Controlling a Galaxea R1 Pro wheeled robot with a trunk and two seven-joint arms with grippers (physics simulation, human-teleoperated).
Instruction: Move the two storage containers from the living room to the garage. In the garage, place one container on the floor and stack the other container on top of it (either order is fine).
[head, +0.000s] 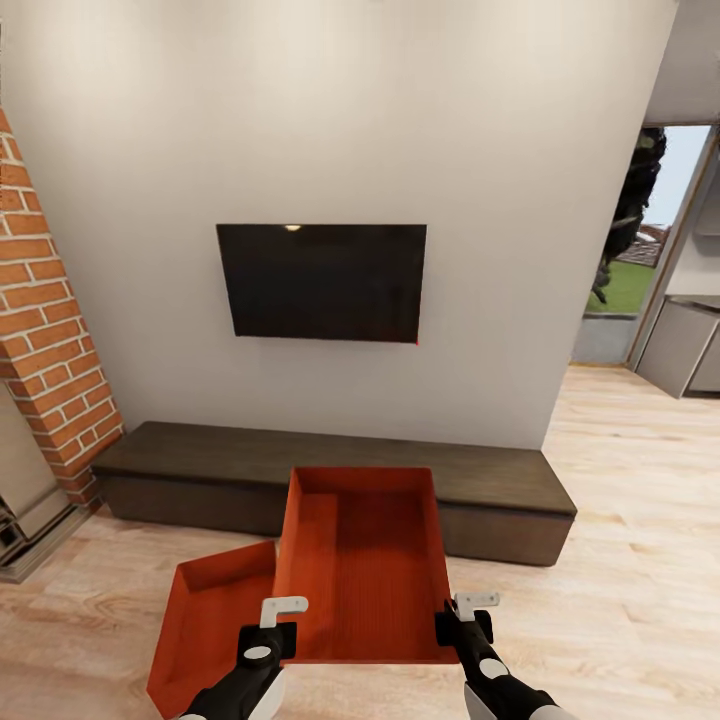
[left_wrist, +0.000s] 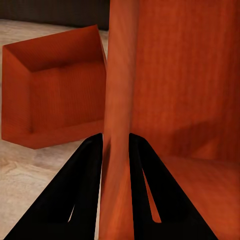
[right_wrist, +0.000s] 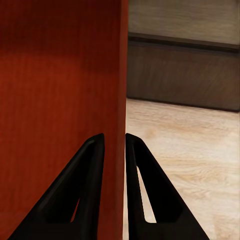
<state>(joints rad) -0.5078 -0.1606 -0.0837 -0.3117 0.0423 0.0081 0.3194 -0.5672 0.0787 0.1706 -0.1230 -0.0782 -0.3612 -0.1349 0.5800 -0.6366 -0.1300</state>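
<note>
My left gripper (left_wrist: 116, 150): jaws narrow, pinching left wall of raised bin (head: 365, 560). My right gripper (right_wrist: 115, 150): jaws narrow, pinching right wall. Bin held tilted, in front of dark bench (head: 250, 455). Second bin (head: 205, 620) on wood floor (head: 620, 560), just beside, at left. Screen (head: 322, 282), brick fireplace (head: 45, 330) beyond. Progress: early; both bins in living room, garage trip and stacking left.

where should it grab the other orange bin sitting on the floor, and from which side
Probably by its thin side walls near the open top, one gripper per side from above, the way the left gripper and right gripper pinch the lifted bin. The floor bin is open-topped with no handles visible, so the wall edges are the likeliest pinch points.
</note>
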